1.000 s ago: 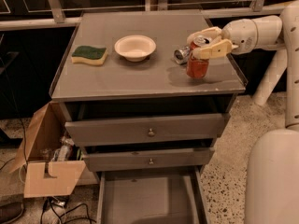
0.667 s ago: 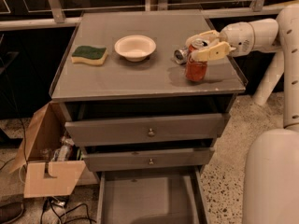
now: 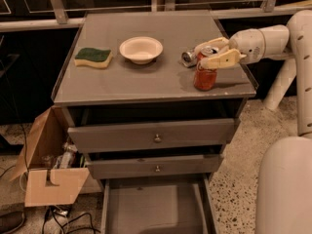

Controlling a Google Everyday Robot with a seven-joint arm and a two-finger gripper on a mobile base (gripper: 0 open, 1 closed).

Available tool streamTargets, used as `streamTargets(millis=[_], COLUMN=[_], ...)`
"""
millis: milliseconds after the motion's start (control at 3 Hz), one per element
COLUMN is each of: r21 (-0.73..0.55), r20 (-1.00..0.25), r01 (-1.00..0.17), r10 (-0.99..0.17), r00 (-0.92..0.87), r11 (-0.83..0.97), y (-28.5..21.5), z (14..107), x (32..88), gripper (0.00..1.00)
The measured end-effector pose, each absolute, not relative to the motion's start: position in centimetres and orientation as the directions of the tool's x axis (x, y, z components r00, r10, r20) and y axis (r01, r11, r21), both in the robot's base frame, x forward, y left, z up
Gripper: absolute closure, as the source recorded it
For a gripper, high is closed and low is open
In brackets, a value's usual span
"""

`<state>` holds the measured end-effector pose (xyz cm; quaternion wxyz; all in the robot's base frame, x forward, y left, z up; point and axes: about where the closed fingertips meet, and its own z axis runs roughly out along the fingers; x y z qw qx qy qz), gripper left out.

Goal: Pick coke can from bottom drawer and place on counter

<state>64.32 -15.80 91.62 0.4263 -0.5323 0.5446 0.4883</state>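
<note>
cream claw point(image 3: 201, 56) clasping red coke can point(image 3: 205, 77) on grey counter point(image 3: 146, 84)

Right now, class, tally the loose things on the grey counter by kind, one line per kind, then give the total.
Cans: 2 (coke can, silver can)
Bowls: 1 (white bowl)
Sponges: 1 (green sponge)
Total: 4
The gripper is at the coke can's top, over the counter's right side.

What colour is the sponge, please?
The sponge is green over yellow, camera view; the gripper is at the coke can.
</note>
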Motion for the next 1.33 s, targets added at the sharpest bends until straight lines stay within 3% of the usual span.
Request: streamTargets(millis=[333, 1333], r21=[0.091, 0.091], r20=[-0.982, -0.982], r01=[-0.995, -0.995], r10=[-0.167, -0.167], r00=[-0.082, -0.082], r11=[-0.047, -0.047], y=[-16.06, -16.06], z=[90.9, 90.9], x=[63.9, 63.9], gripper=[1.0, 0.27])
